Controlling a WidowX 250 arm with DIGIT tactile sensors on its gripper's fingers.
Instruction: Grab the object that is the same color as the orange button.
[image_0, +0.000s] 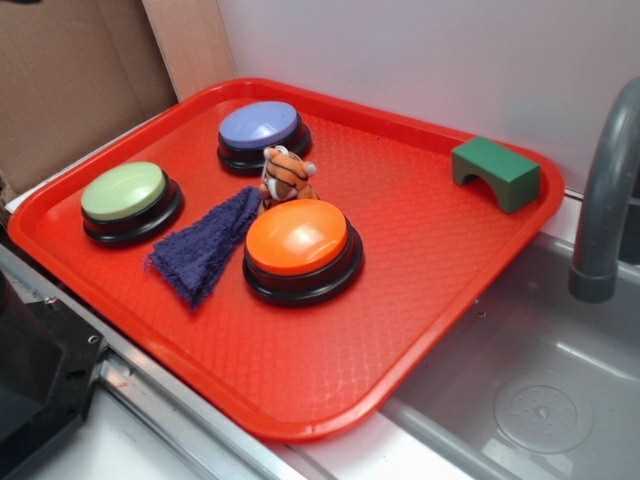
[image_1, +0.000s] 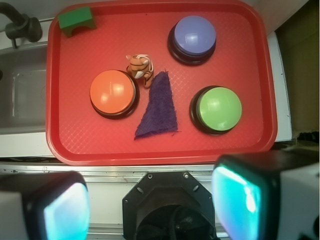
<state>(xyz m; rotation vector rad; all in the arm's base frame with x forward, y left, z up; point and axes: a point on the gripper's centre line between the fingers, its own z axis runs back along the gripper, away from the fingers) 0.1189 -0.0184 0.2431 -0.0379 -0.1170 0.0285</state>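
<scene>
Gripper (image_1: 150, 200): nearest the wrist camera; its two fingers, one (image_1: 42, 207) at the lower left and one at the lower right, stand wide apart with nothing between them. It hangs above the desk edge, short of the tray.
Desk (image_1: 150, 169): a pale metal-edged strip running along the near side of the tray in the wrist view.
Tray (image_0: 440, 300): red, textured, with a raised rim; it carries everything below.
Green button (image_0: 124, 192): far left in the exterior view, a pale green dome on a black base, near the tray's left rim.
Cloth (image_0: 205, 247): dark purple, roughly triangular, lying flat between the green button and the orange button; its tip reaches up toward the tiger toy.
Purple button (image_0: 260, 125): at the back of the tray, behind the tiger toy.
Tiger toy (image_0: 286, 176): small, orange with black stripes and a white face; it sits between the purple button and the orange button, seemingly touching the orange button's rim, though the contact is hard to judge.
Orange button (image_0: 298, 237): glossy orange dome on a black base, mid-tray, just right of the cloth.
Green block (image_0: 496, 172): arch-shaped, at the tray's far right corner, well apart from the rest.
Sink (image_0: 520, 400): grey basin right of the tray.
Faucet (image_0: 605, 190): grey, standing over the sink.
</scene>
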